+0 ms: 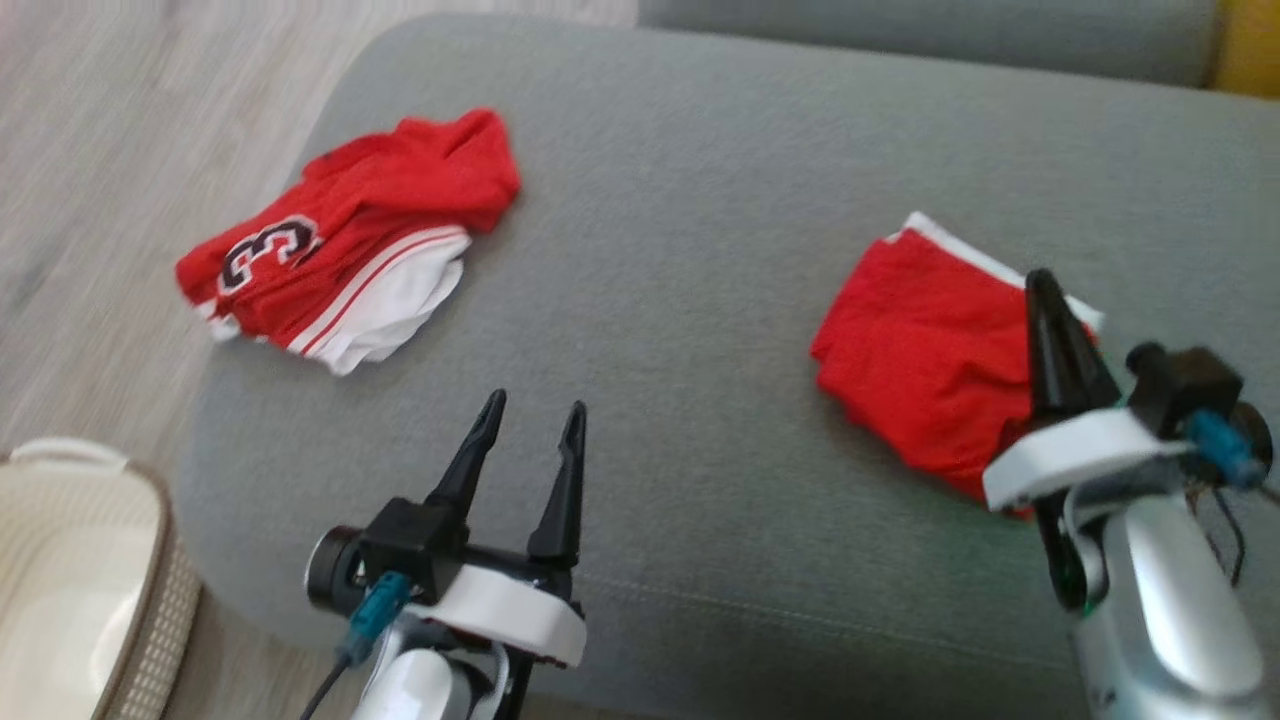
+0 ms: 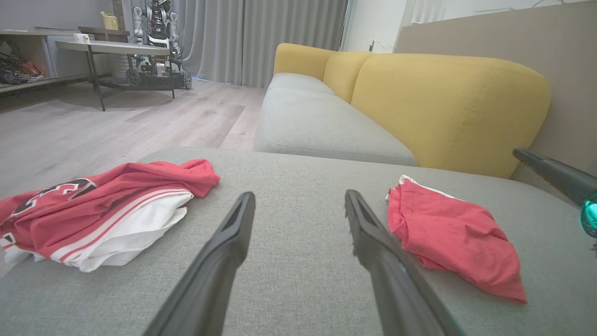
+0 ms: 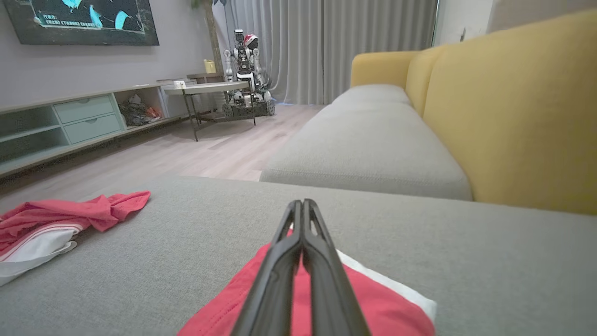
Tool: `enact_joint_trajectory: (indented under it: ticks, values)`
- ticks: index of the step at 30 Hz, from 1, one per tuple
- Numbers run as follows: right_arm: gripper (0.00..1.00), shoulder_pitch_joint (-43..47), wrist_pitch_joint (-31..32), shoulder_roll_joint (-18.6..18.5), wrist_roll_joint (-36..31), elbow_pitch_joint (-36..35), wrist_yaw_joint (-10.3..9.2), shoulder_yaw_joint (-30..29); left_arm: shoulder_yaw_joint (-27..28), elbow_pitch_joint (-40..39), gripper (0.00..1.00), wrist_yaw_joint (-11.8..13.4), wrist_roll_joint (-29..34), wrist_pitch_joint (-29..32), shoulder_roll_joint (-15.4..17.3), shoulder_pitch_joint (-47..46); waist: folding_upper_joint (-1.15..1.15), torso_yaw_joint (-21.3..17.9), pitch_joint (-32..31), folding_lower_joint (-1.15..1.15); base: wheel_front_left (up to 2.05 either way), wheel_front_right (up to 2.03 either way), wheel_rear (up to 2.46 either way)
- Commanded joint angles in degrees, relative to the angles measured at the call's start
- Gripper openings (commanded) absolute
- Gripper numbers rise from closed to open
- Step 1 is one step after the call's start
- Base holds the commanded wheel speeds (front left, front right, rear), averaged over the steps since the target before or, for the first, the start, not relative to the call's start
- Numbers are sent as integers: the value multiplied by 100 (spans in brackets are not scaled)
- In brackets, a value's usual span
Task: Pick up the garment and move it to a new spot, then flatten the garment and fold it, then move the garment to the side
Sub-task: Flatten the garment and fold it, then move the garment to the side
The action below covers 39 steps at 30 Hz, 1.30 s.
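Two red garments lie on the grey sofa seat (image 1: 700, 200). At the left is a crumpled red-and-white jersey (image 1: 345, 250) (image 2: 93, 214) (image 3: 51, 224) with a dark number on it. The other, a folded red garment (image 1: 920, 360) (image 2: 457, 238) (image 3: 373, 303) with a white edge, lies at the right. My right gripper (image 1: 1042, 282) (image 3: 303, 203) is shut, its fingers over the folded garment's right part, with no cloth seen between them. My left gripper (image 1: 536, 405) (image 2: 299, 196) stands open over bare cushion between the two garments, holding nothing.
A cream laundry basket (image 1: 60, 560) stands on the wooden floor (image 1: 90, 150) at the lower left, beside the seat's rounded corner. Yellow backrests (image 2: 443, 102) rise behind the seat. Another robot (image 3: 245, 70) and a low table (image 3: 210, 88) stand far across the room.
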Motion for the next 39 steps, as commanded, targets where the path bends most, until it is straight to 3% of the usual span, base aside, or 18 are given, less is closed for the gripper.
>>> enact_joint_trajectory:
  ticks: [1,12,13,14,15,39]
  values:
    - [0,-12,-37,59,-61,-290,-1,174,232,-167,100,-19,21,-70,8,-93,0,-225,-207,0,0,0,0]
    - [0,1102,-37,92,-383,-1132,-1,-63,598,-220,100,-68,-27,-70,8,163,0,-772,-478,0,0,0,0]
    - [16,1168,-37,93,-362,-1150,-1,-88,607,-213,100,-76,-38,-70,8,182,0,-796,-489,0,0,0,0]
    - [84,1225,-37,94,-338,-1164,-1,-110,614,-201,100,-84,-45,-70,8,200,0,-820,-501,0,0,0,0]
    - [100,1280,-37,95,-294,-1159,-1,-133,616,-188,100,-93,-50,-70,8,219,0,-838,-510,0,0,0,0]
    - [100,1478,-37,97,172,-774,-1,-232,543,-99,100,-159,-108,-70,8,343,0,-860,-563,0,0,0,0]
